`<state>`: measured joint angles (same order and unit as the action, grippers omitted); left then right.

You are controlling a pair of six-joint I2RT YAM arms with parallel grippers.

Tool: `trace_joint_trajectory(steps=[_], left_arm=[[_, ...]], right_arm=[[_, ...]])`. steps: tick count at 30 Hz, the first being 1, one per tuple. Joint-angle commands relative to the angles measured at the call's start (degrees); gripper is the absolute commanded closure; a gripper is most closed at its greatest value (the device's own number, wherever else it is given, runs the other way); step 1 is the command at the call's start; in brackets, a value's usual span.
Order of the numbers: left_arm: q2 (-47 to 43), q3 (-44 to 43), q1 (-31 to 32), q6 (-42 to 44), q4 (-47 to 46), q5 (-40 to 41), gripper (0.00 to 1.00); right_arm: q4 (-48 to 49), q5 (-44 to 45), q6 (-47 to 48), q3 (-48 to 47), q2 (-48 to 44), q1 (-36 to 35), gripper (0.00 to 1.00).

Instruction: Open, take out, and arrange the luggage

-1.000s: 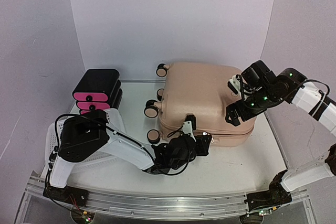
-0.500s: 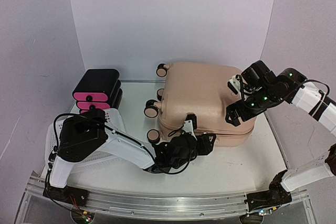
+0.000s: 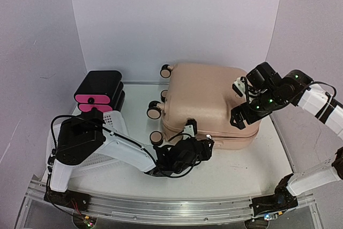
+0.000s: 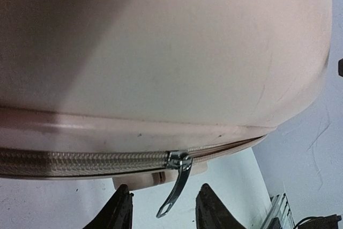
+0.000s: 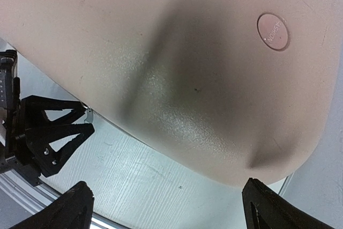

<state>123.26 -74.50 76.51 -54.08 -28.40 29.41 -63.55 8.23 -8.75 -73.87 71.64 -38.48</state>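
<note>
The peach-pink luggage (image 3: pixel 206 97) lies flat on the table, lid down, wheels (image 3: pixel 154 111) to the left. My left gripper (image 3: pixel 205 146) is at its front edge, open. In the left wrist view the metal zipper pull (image 4: pixel 176 189) hangs from the slider (image 4: pixel 179 160) between my open fingers (image 4: pixel 119 212), and nothing grips it. The zipper (image 4: pixel 80 161) is meshed left of the slider; right of it the seam looks slightly parted. My right gripper (image 3: pixel 240 116) is wide open over the luggage's front right corner (image 5: pixel 187 63), fingertips (image 5: pixel 270 207) off the shell.
A black-and-pink drawer box (image 3: pixel 99 92) stands at the back left. A white mesh basket (image 3: pixel 115 124) sits at the front left behind my left arm. White walls close the back and sides. The left gripper shows in the right wrist view (image 5: pixel 48 132).
My left gripper has shifted slightly along the luggage's front edge, a little right and then back left. The right arm and the luggage have not moved.
</note>
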Motion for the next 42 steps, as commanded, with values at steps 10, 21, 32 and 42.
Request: trace_joint_trajectory(steps=[10,21,32,42], left_arm=[[0.5,0.2,-4.1,-2.5,-3.5,-7.7,0.63],[0.1,0.8,-5.3,-1.9,-6.4,-6.9,0.73],[-0.4,1.4,-6.1,-1.0,-8.1,-5.4,0.89],[-4.7,4.2,-5.8,5.1,-1.5,-4.2,1.0]], right_arm=[[1.9,1.1,0.6,0.4,-2.0,0.3,0.02],[1.9,0.8,0.3,0.4,-2.1,0.3,0.02],[1.9,1.0,0.4,0.7,-2.6,0.3,0.02],[1.5,2.3,1.3,1.4,-2.6,0.3,0.02]])
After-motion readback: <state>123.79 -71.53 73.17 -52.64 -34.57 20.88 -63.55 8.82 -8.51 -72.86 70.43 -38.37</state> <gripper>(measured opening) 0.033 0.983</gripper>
